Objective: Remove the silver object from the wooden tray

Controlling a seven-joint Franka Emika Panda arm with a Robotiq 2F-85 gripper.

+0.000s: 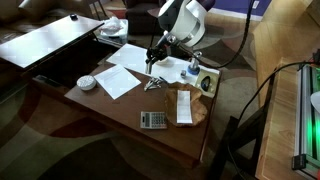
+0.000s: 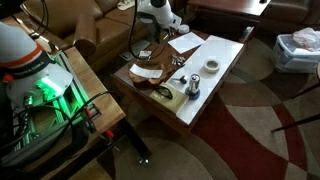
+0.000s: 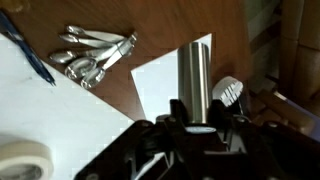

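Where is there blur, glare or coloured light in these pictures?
Wrist view: the gripper is dark and out of focus, and the metal cluster glints. In an exterior view, a green glow lights the equipment at the frame's left.

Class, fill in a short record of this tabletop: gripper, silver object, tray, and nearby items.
gripper: above the white paper, away from the tray
silver object: apparently clamped between the jaws, off the tray
wooden tray: near the table edge, white slip lying on it
calculator: beside the tray
metal cluster: on the table near the gripper
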